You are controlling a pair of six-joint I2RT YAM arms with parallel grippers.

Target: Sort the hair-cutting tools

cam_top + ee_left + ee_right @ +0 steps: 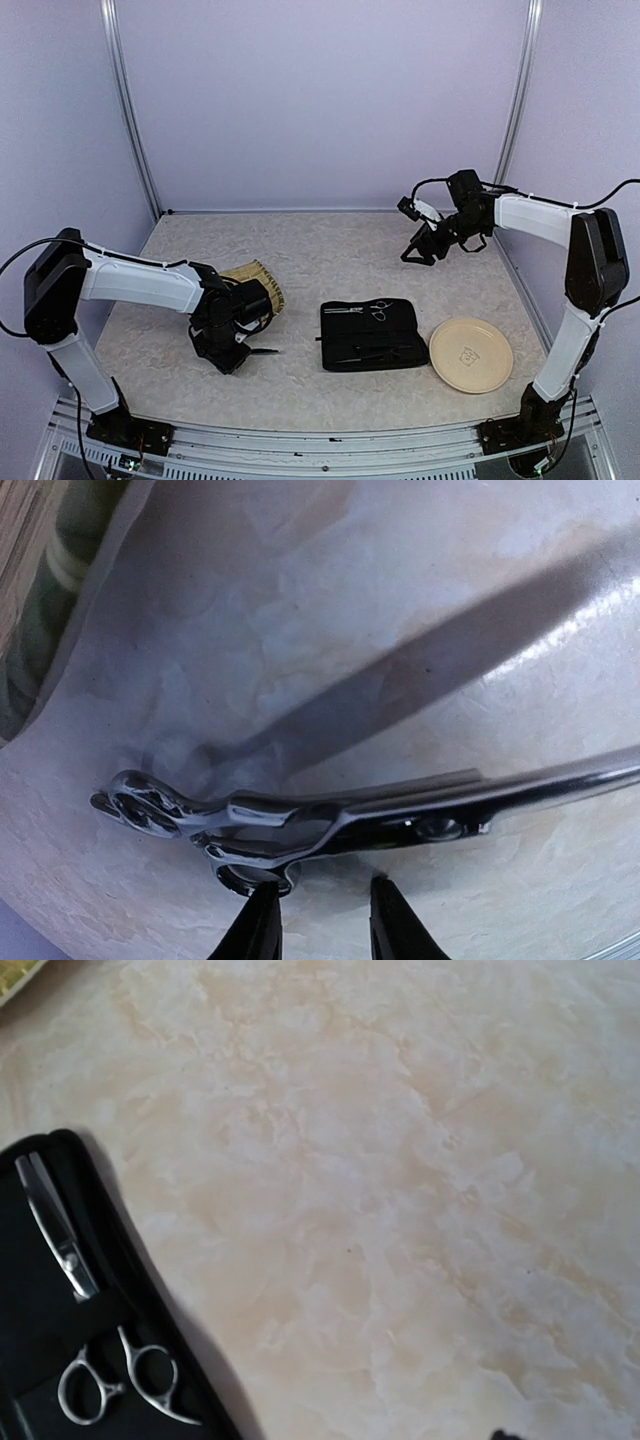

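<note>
One pair of silver scissors (330, 825) lies flat on the table, ring handles to the left and blades running right. My left gripper (320, 920) is low over it with its jaws apart. The left fingertip (258, 920) touches the near ring and nothing is gripped. In the top view the left gripper (235, 352) is beside the tray, and the blade tip (266, 351) pokes out to its right. A second pair of scissors (362, 310) lies in the open black case (368, 338) and also shows in the right wrist view (110, 1385). My right gripper (418, 255) hangs empty at the far right. I cannot make out the black hair clips.
A woven bamboo tray (255, 283) stands just behind the left gripper; its edge shows in the left wrist view (30, 580). A round beige plate (470, 354) lies to the right of the case. Cage walls and posts enclose the table.
</note>
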